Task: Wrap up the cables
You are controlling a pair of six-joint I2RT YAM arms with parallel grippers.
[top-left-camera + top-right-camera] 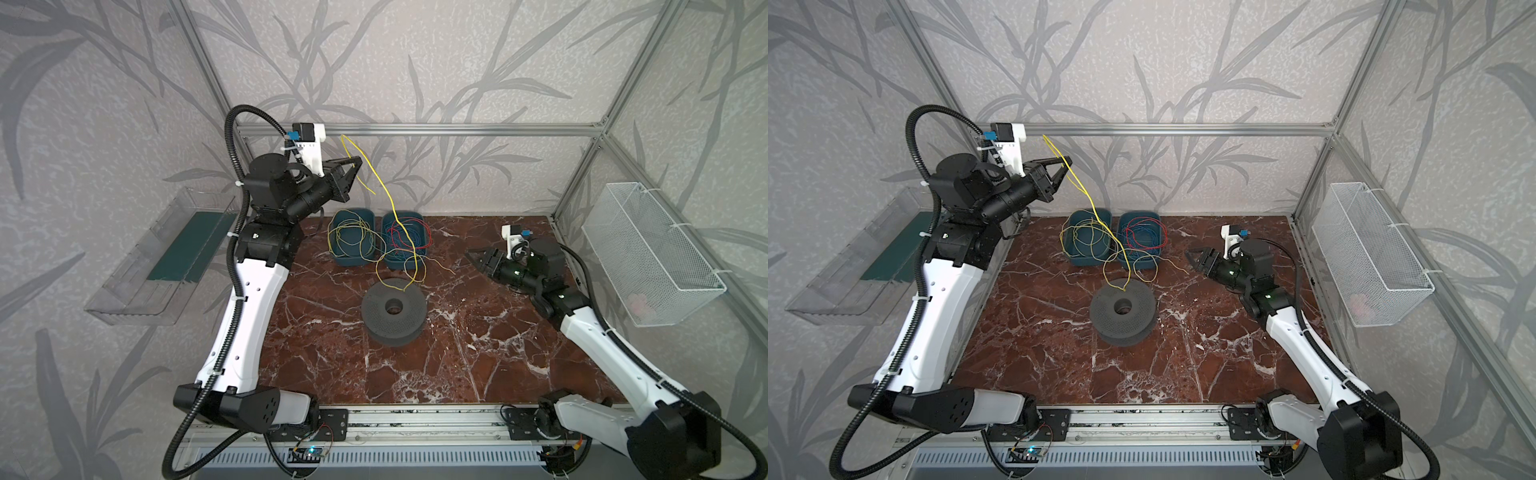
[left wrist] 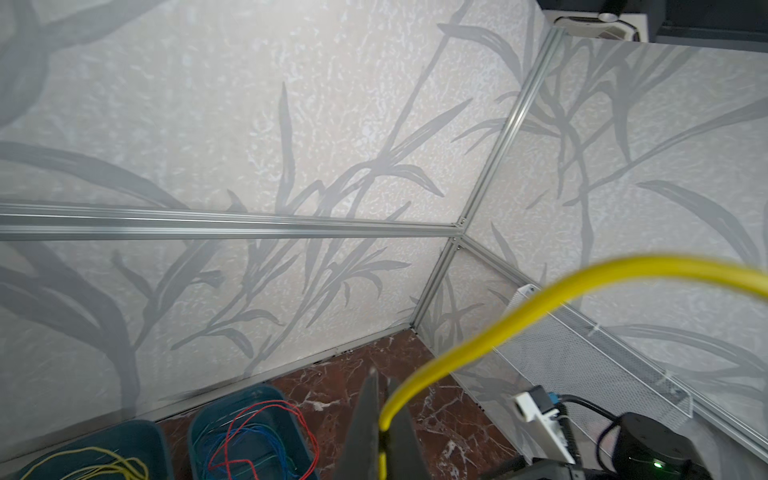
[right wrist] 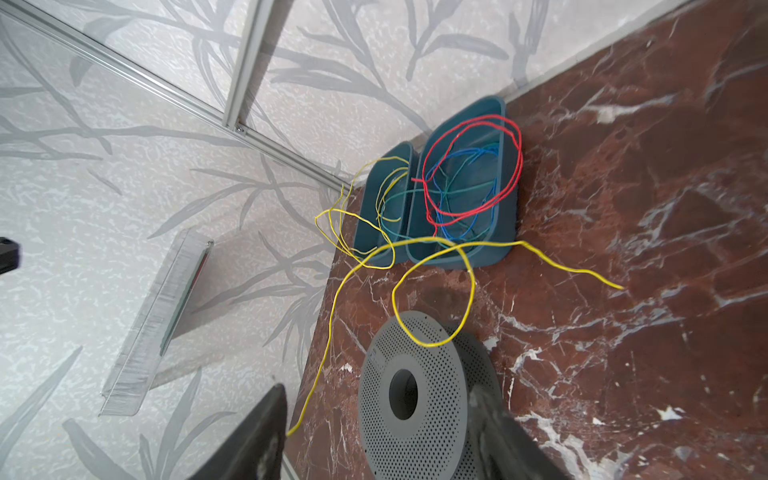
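Observation:
My left gripper (image 1: 357, 164) (image 1: 1066, 164) is raised high at the back left, shut on a thin yellow cable (image 1: 392, 206) (image 1: 1096, 214). In the left wrist view the cable (image 2: 540, 299) comes out from between the closed fingers (image 2: 365, 415). From there it hangs down to the top of the grey perforated spool (image 1: 374, 307) (image 1: 1104, 309), which lies flat mid-table. More yellow loops spill over two teal bins (image 1: 353, 211). My right gripper (image 1: 473, 254) (image 1: 1190, 252) hovers right of the spool, open and empty. In the right wrist view it (image 3: 378, 392) frames the spool (image 3: 440, 374).
Red and blue wires (image 1: 409, 239) lie coiled in the right-hand teal bin (image 1: 403, 214). A white mesh basket (image 1: 652, 257) hangs on the right wall and a clear plastic tray (image 1: 137, 286) on the left wall. An aluminium bar (image 1: 457, 129) crosses the back wall.

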